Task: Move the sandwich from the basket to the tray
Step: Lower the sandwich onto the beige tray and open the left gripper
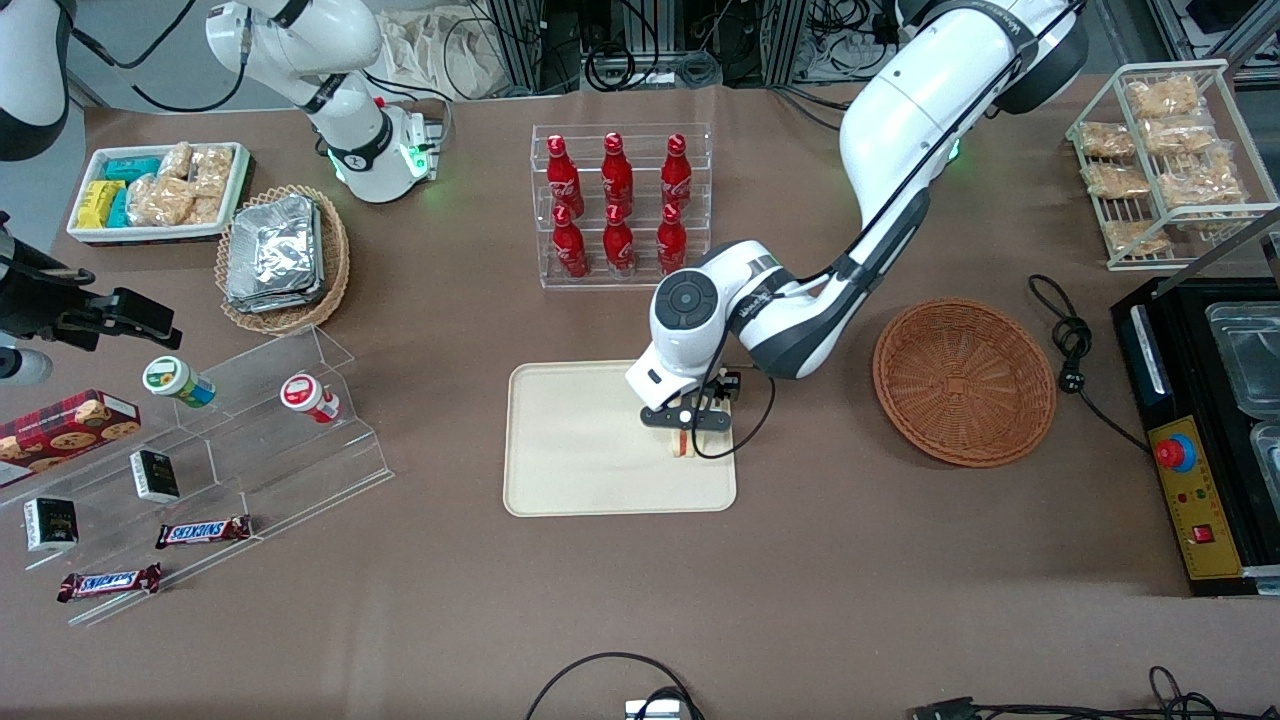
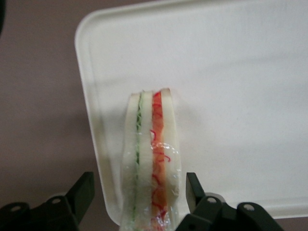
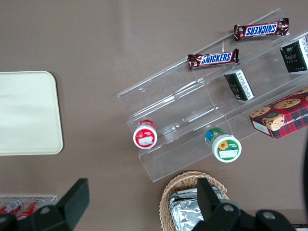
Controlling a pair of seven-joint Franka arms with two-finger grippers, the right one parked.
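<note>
The sandwich (image 1: 683, 443) stands on edge on the cream tray (image 1: 560, 440), near the tray's edge toward the working arm's end. It is a wrapped white wedge with green and red filling (image 2: 149, 144). My gripper (image 1: 690, 420) hangs just above it, open, one finger on each side (image 2: 139, 185). Both fingers (image 2: 85, 190) stand apart from the wrap, one with a wide gap, the other close. The tray's bare surface (image 2: 231, 96) spreads around the sandwich. The round orange-brown basket (image 1: 965, 382) sits empty beside the tray, toward the working arm's end.
A clear rack of red bottles (image 1: 620, 205) stands farther from the camera than the tray. A pale oval basket of foil packs (image 1: 283, 258), a white snack bin (image 1: 160, 190) and a stepped acrylic shelf (image 1: 250, 420) lie toward the parked arm's end. A black control box (image 1: 1200, 430) and cable (image 1: 1070, 340) flank the basket.
</note>
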